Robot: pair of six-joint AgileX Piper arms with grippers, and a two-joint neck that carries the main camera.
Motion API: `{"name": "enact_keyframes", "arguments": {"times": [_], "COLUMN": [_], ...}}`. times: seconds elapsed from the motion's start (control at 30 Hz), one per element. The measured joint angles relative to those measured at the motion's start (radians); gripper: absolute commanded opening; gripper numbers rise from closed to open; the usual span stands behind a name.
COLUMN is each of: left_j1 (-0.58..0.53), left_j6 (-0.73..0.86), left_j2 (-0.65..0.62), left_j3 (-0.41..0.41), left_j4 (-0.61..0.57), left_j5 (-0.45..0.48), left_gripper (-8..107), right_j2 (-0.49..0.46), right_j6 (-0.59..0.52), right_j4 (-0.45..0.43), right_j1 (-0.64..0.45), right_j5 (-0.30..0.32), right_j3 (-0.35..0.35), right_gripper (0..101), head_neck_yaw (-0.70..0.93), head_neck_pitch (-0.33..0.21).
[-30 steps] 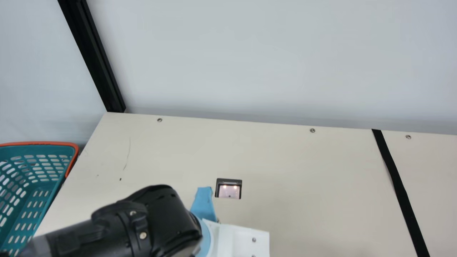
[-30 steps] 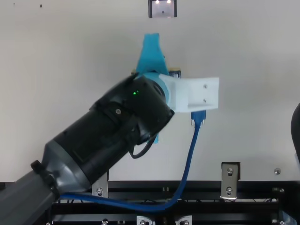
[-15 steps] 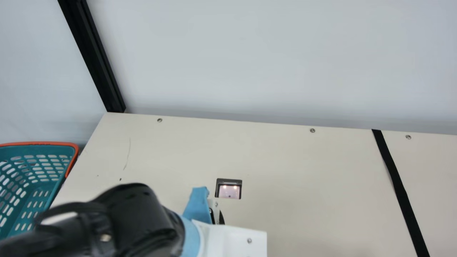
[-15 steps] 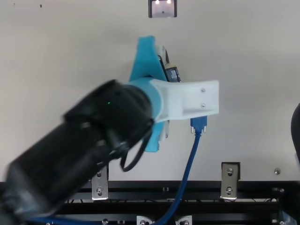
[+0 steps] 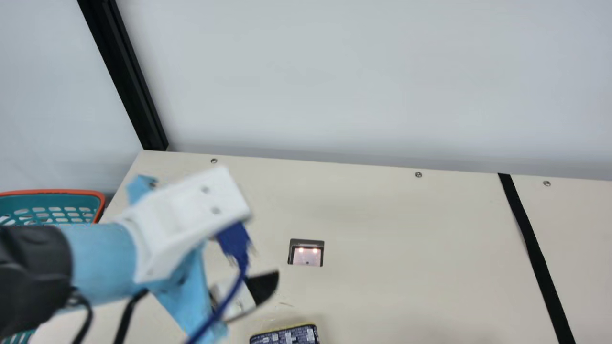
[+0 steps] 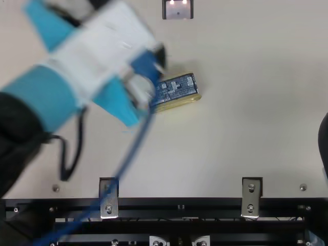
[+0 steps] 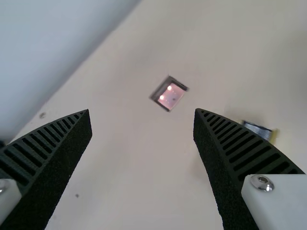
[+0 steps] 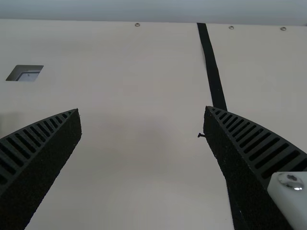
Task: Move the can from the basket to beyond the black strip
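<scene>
Out of basket [image 5: 52, 192], can [image 5: 286, 336] lies at main view's six o'clock, black strip [image 5: 536, 258] at four uncrossed, left gripper [image 7: 142, 110], right gripper [image 8: 142, 109] agape.

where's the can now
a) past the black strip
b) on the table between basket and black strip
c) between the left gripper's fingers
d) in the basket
b: the can lies on the table between the basket and the black strip, and the left gripper is open with nothing between its fingers.
</scene>
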Motion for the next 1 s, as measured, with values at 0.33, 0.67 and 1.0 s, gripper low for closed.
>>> {"name": "enact_keyframes", "arguments": {"times": [0.33, 0.67, 1.0], "left_j1": [0.207, 0.389, 0.452], "left_j6": [-0.330, -0.535, -0.563], "left_j2": [-0.159, -0.287, -0.314], "left_j3": [0.165, 0.348, 0.411], "left_j4": [0.222, 0.361, 0.375], "left_j5": [-0.219, -0.325, -0.342], "left_gripper": [90, 90, 90], "right_j2": [0.157, 0.361, 0.552], "right_j6": [0.016, 0.007, -0.116], "right_j4": [-0.056, -0.104, -0.014], "right_j1": [0.017, 0.024, -0.003], "right_j5": [-0.104, -0.146, -0.155], "right_j3": [-0.122, -0.302, -0.448], "right_gripper": [101, 101, 101], "head_neck_yaw": [0.000, 0.000, 0.000], "head_neck_pitch": [0.000, 0.000, 0.000]}}
